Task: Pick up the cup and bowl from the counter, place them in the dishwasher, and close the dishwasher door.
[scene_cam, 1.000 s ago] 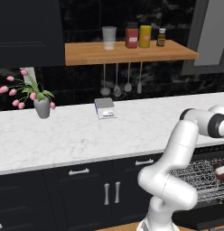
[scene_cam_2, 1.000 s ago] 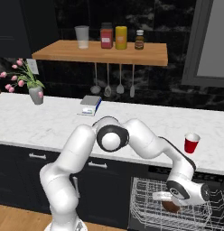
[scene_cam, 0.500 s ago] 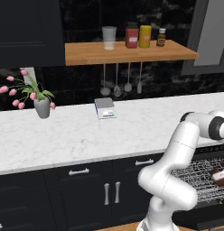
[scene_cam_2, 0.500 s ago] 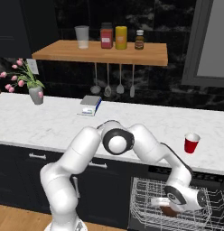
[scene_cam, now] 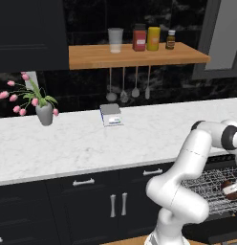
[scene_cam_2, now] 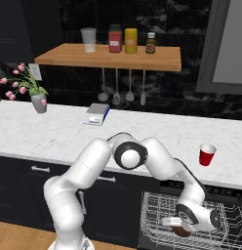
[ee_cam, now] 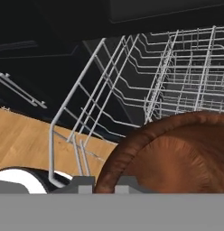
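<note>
Bowl point(ee_cam: 177, 153) — dark reddish-brown, round, ribbed inside; fills the lower right of the hand view, its rim pinched between the two fingertips point(ee_cam: 84, 182) at the bottom edge. The gripper point(scene_cam_2: 177, 227) is closed on that rim. In the right base view the bowl sits low at the bottom right, inside the silver wire rack point(scene_cam_2: 162, 215); in the left base view it shows as a dark round shape at the far right edge, over the rack wires.

Rack — silver wire tines and basket walls, upper right of the hand view, just behind the bowl. Whether the bowl already rests on the wires cannot be told.

Dishwasher point(scene_cam_2: 225, 195) — standing open, rack drawn out, lower right of the right base view. Its door is not clearly made out in any view.

Counter point(scene_cam_2: 54, 132) — white marble, mid-frame across both base views.

Cup point(scene_cam_2: 207, 155) — red, upright on the counter at the right of the right base view, well apart from the gripper, untouched.

Status — bowl placement appears nearly complete, release pending. Remaining, by judgement: let go of the bowl, fetch the cup, set it in the rack, close the door.
</note>
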